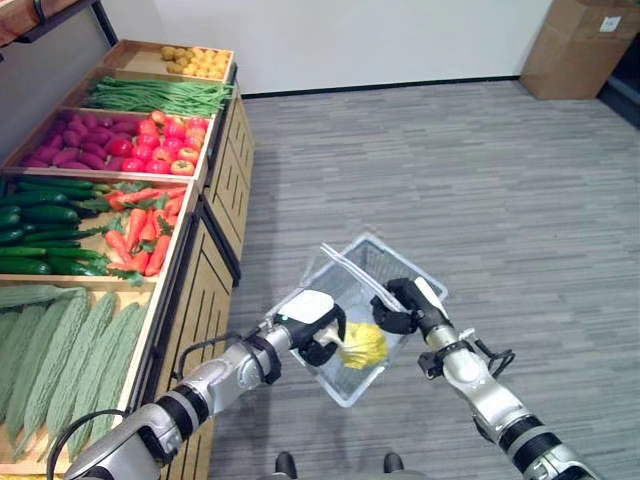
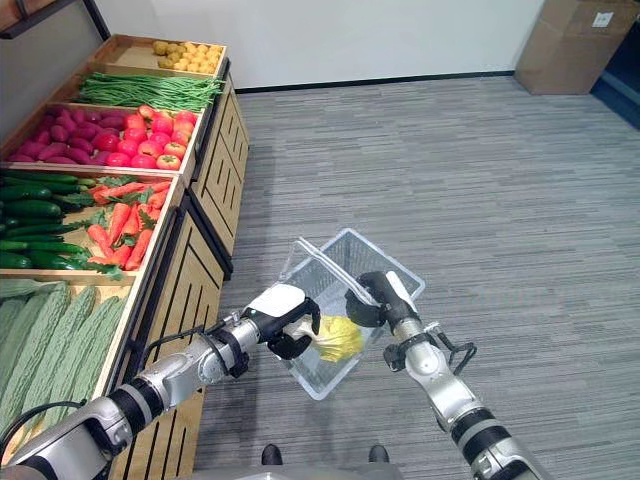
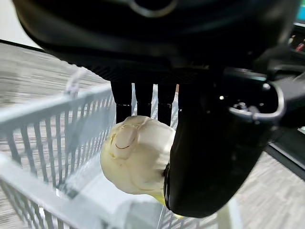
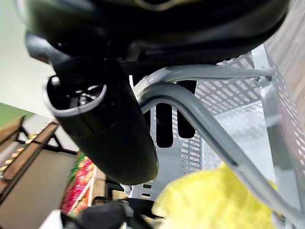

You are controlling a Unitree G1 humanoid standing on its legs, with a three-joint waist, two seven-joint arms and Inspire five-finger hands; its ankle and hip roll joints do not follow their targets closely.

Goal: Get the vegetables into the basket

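1. Floor [image 1: 450, 170]: grey carpet, with a cardboard box [image 1: 580, 45] at the far wall.
2. Wooden display shelf [image 1: 215, 190] (beside the left arm) holds carrots [image 1: 145, 225], cucumbers [image 1: 45, 225] and tomatoes [image 1: 165, 145].
3. Right hand [image 1: 405, 305]: fingers clenched round the handle [image 4: 190, 107] of the basket [image 1: 385, 265].
4. Left hand [image 1: 315, 325]: grasping the pale yellow cabbage [image 3: 138, 155], inside the basket, just beside the right hand.

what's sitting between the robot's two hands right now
A pale yellow cabbage, held by the left hand inside the basket; the right hand grips the handle. Both eye views show it.
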